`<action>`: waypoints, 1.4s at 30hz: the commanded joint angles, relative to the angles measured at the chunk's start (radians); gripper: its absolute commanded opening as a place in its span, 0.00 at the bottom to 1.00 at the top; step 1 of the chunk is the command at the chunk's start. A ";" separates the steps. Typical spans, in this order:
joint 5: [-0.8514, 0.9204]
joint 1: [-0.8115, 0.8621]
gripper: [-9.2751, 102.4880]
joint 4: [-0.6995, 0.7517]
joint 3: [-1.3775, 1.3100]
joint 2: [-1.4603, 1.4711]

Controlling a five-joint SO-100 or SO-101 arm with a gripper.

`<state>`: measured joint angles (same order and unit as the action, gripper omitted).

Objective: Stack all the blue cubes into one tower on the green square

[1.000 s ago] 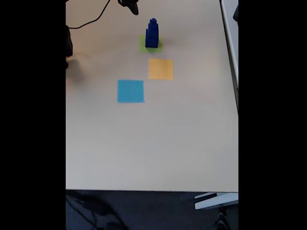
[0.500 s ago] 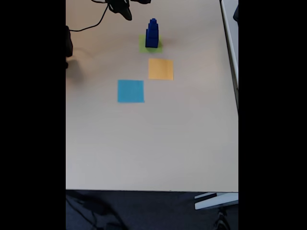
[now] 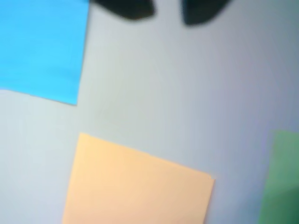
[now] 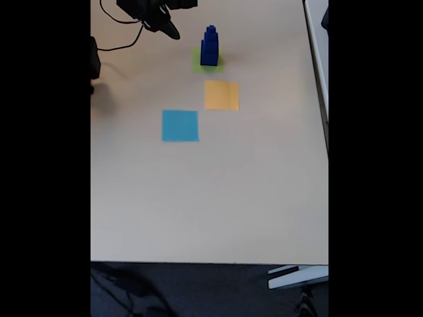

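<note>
Near the far edge of the worktop in the fixed view, the blue cubes stand as one stepped tower, largest at the bottom, smallest on top, on the green square (flat lime paper, its edges peeking out around the base). Just in front of it lies an orange-yellow paper square, then a light blue paper square nearer and to the left. Worktop is smooth, matte beige. The gripper, black, hangs left of the tower, apart from it, with a black cable looping toward the left edge.

Wrist view is blurred: two dark fingertips sit spread with bare worktop between them, holding nothing. It shows the gripper gap, which the fixed view does not; the light blue paper square, orange-yellow paper square and a sliver of the green square appear close up.
</note>
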<state>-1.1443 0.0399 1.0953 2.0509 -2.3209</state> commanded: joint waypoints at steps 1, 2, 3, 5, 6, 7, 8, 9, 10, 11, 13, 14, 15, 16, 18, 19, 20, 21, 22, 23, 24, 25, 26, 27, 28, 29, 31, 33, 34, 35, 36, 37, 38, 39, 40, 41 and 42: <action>0.055 0.020 0.08 -0.063 0.061 -0.087; 0.077 0.023 0.08 -0.086 0.092 -0.110; 0.110 0.025 0.08 -0.120 0.132 -0.140; 0.175 0.028 0.08 -0.196 0.218 -0.202; 0.207 0.029 0.08 -0.230 0.258 -0.227; 0.233 0.029 0.08 -0.256 0.290 -0.247; 0.252 0.031 0.08 -0.270 0.314 -0.264; 0.268 0.032 0.08 -0.282 0.330 -0.275; 0.287 0.035 0.08 -0.291 0.342 -0.282; 0.310 0.037 0.08 -0.302 0.356 -0.295; 0.353 0.044 0.08 -0.324 0.387 -0.322; 0.362 0.055 0.08 -0.333 0.407 -0.336; 0.365 0.067 0.08 -0.345 0.425 -0.344; 0.374 0.080 0.08 -0.356 0.439 -0.342; 0.423 0.081 0.08 -0.397 0.479 -0.365; 0.463 0.078 0.08 -0.428 0.509 -0.388; 0.494 0.078 0.08 -0.453 0.537 -0.411; 0.515 0.077 0.08 -0.468 0.560 -0.428; 0.529 0.075 0.08 -0.477 0.578 -0.442; 0.537 0.078 0.08 -0.485 0.595 -0.453; 0.540 0.084 0.08 -0.492 0.617 -0.468; 0.554 0.087 0.08 -0.511 0.647 -0.492; 0.574 0.084 0.08 -0.534 0.687 -0.529; 0.581 0.083 0.08 -0.558 0.730 -0.568; 0.589 0.081 0.08 -0.581 0.773 -0.604; 0.603 0.078 0.08 -0.607 0.818 -0.640; 0.617 0.071 0.08 -0.632 0.856 -0.666; 0.647 0.067 0.08 -0.634 0.859 -0.663; 0.667 0.066 0.08 -0.634 0.861 -0.663; 0.683 0.066 0.08 -0.632 0.865 -0.669; 0.692 0.066 0.08 -0.635 0.879 -0.680; 0.706 0.064 0.08 -0.647 0.904 -0.698; 0.721 0.061 0.08 -0.664 0.936 -0.724; 0.730 0.057 0.08 -0.678 0.969 -0.755; 0.730 0.055 0.08 -0.687 1.005 -0.790; 0.733 0.054 0.08 -0.701 1.039 -0.825; 0.738 0.054 0.08 -0.710 1.068 -0.853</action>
<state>-0.4203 0.1012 0.4264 3.0756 -3.0971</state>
